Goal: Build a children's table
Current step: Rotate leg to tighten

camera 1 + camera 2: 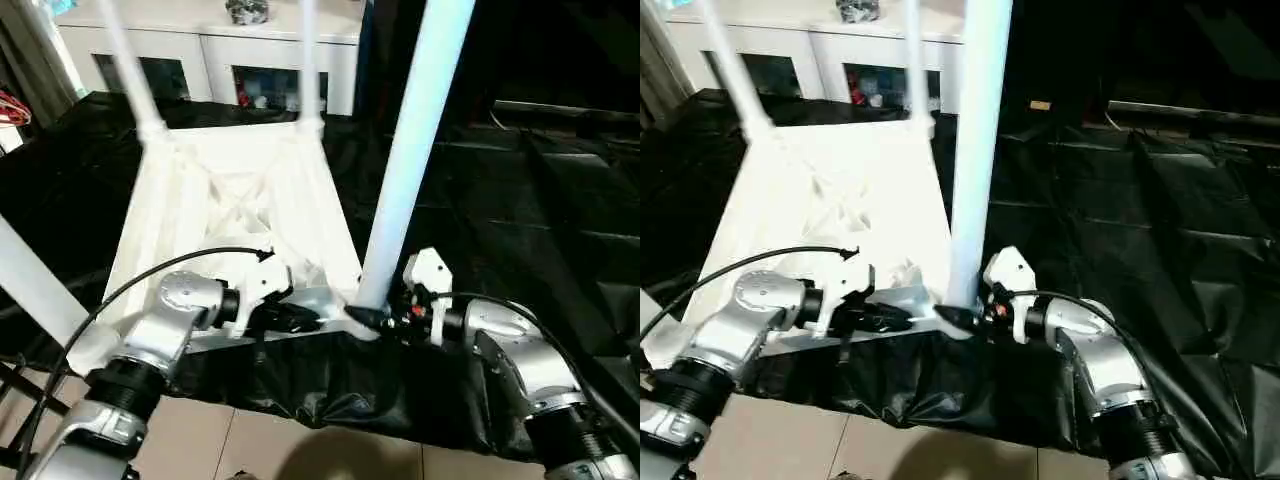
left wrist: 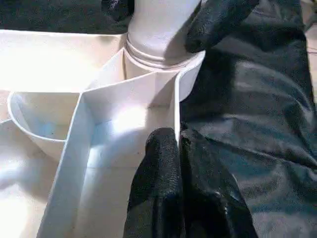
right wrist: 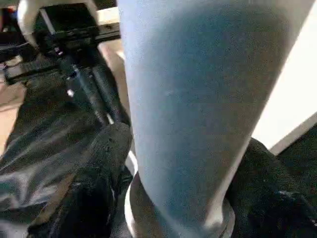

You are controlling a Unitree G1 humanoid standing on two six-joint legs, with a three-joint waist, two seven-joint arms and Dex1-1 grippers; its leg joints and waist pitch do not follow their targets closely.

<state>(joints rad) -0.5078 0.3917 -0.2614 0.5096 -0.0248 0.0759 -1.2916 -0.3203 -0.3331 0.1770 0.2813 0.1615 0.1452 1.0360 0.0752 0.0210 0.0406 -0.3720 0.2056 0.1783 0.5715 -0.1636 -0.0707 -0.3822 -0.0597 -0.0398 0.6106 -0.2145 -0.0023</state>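
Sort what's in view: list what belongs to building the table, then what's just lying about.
Belongs to the job:
table top, upside down
near-right leg, standing in its corner socket
two far legs
near-left leg

Just around:
white cabinet behind
black sheeting underneath

We note the all-white children's table [image 1: 240, 190] with its ribbed underside, on glossy black sheeting [image 1: 520, 220], silver forearms [image 1: 520, 360] ending in black-fingered grippers, a white cabinet [image 1: 200, 45] behind, and beige floor tiles [image 1: 250, 440].
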